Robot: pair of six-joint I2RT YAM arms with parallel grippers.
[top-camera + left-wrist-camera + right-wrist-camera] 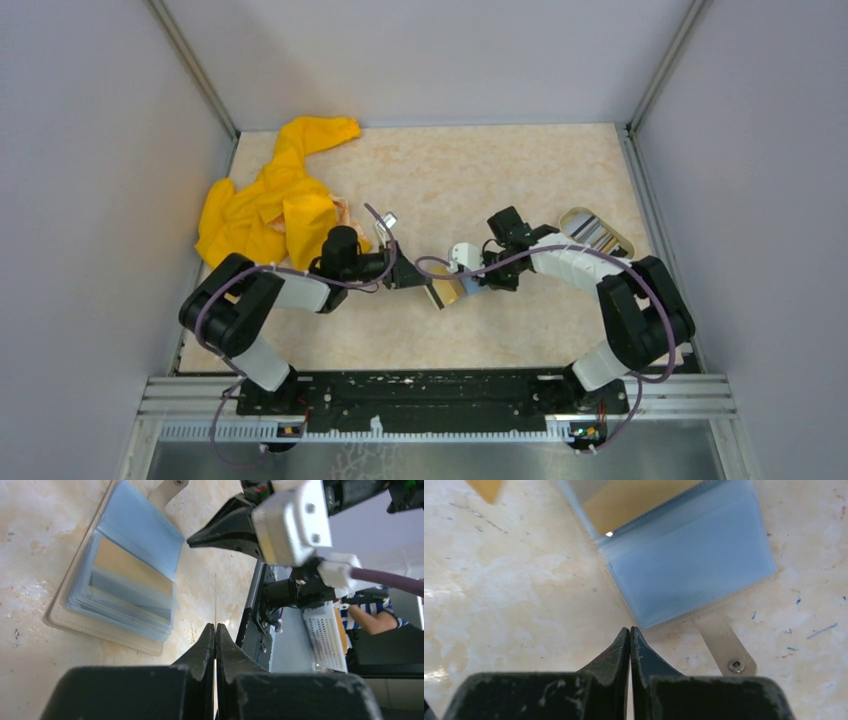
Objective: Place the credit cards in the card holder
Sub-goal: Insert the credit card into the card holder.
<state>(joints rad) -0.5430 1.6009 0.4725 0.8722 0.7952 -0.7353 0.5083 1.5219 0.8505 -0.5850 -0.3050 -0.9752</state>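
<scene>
Two pairs of jaws, both pressed together, flank the open card holder (pixel 120 585). Well to its left lies a yellow cloth (pixel 260 210). Just left of the holder hangs the left gripper (pixel 215 630), clamped tight. A hair-thin line runs out from its tips, perhaps a card edge-on, though I cannot tell. Just right of the holder, the right gripper (pixel 629 630) points at the blue sleeves, closed on nothing visible, probably to steady them. Further right of the holder, the credit cards (pixel 590 230) wait in an oval dish (pixel 627 243).
</scene>
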